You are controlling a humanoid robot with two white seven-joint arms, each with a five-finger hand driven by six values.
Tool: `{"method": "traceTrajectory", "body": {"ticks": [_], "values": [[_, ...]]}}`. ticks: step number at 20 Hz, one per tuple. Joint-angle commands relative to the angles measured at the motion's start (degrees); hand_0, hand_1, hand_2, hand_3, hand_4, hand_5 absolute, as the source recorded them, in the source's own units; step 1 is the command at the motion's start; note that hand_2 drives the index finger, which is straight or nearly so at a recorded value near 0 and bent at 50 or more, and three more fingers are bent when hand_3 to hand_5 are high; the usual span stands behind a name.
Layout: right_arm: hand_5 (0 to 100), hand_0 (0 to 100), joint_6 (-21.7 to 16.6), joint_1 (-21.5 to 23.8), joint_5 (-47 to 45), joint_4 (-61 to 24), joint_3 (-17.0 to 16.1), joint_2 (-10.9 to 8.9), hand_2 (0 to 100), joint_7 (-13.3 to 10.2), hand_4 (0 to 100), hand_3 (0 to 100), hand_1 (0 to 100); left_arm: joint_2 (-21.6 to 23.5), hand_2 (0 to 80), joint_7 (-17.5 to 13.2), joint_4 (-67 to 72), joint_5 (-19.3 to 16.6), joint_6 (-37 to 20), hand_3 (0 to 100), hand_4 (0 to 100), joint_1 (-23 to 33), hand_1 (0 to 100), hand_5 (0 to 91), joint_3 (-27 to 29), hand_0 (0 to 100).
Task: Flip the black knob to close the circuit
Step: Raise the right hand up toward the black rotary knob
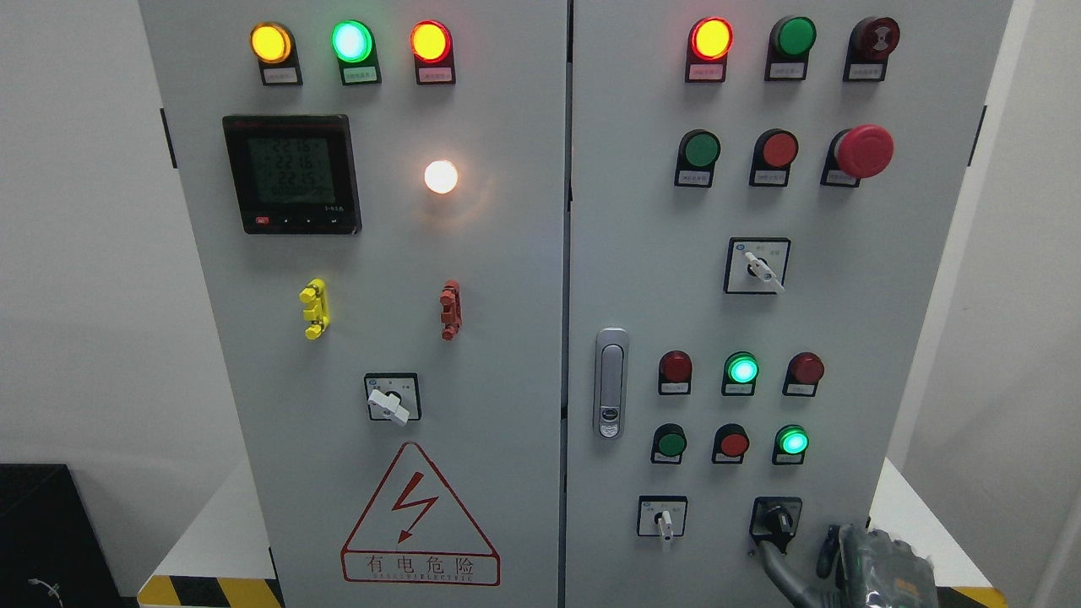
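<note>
From the head view, a grey cabinet (507,338) with two doors fills the frame. The black knob (778,518) sits at the bottom of the right door, right of a white selector (664,519) and below a lit green lamp (792,442). The right hand (878,561) comes up from the lower right corner, just right of the knob; one dark finger reaches up to the knob's lower edge and seems to touch it, but whether the fingers pinch it I cannot tell. The left door carries a meter (292,174), a glowing white lamp (441,176), yellow (314,308) and red (451,310) clips and a hazard triangle (420,519). A red mushroom button (863,151) stands out at upper right
</note>
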Motion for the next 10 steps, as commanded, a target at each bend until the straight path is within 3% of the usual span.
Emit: {"method": "traceTrajectory", "body": {"ticks": [1, 10], "values": [[73, 0, 0.05, -0.27, 0.23, 0.36, -0.08, -0.29, 74, 0.02, 72, 92, 12, 0.00, 0.0, 0.00, 1.23, -1.23, 0.03, 0, 0, 0.00, 0, 0.0, -1.14, 0], [73, 0, 0.13, -0.27, 0.14, 0.27, -0.51, -0.64, 74, 0.29, 72, 92, 13, 0.00, 0.0, 0.00, 1.23, -1.23, 0.03, 0, 0, 0.00, 0, 0.0, -1.14, 0]]}}
